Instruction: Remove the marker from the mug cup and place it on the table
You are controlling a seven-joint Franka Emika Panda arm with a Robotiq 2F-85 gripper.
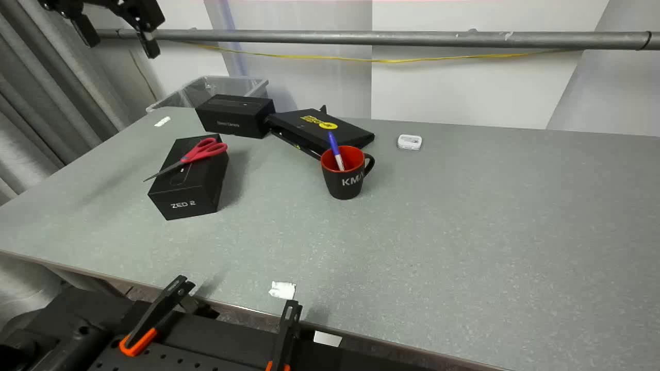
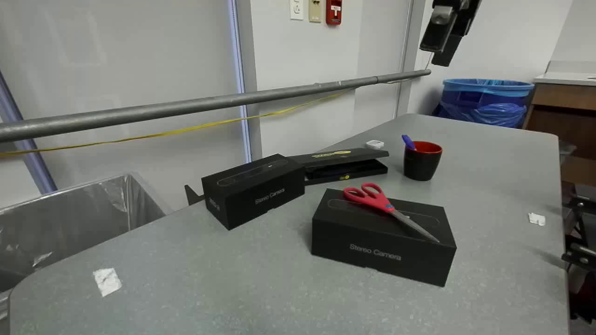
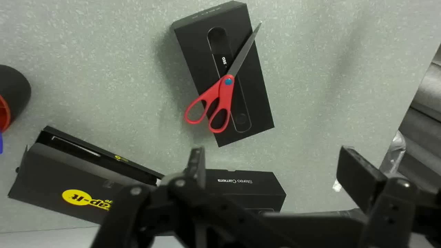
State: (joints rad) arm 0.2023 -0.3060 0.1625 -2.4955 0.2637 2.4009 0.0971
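Note:
The blue marker (image 1: 335, 147) leans in the black mug cup with red inside (image 1: 344, 186), its blue end above the rim. In an exterior view the marker (image 2: 408, 141) and mug cup (image 2: 421, 166) also show. In the wrist view only part of the mug cup (image 3: 15, 88) and a sliver of the marker (image 3: 0, 143) show at the left edge. The mug cup stands upright on the grey table (image 1: 464, 232). My gripper (image 1: 121, 45) is open and empty, high above the table's far left side in that view, apart from the mug cup. It also shows in the wrist view (image 3: 272, 162).
Red scissors (image 1: 205, 149) lie on a black box (image 1: 188, 198). Another black box (image 1: 236, 117) and a partly open flat black case (image 1: 330, 126) stand behind, the case close to the mug. A small white case (image 1: 410, 142), a clear bin (image 2: 84, 204) and a pipe (image 1: 386, 37) are near the back.

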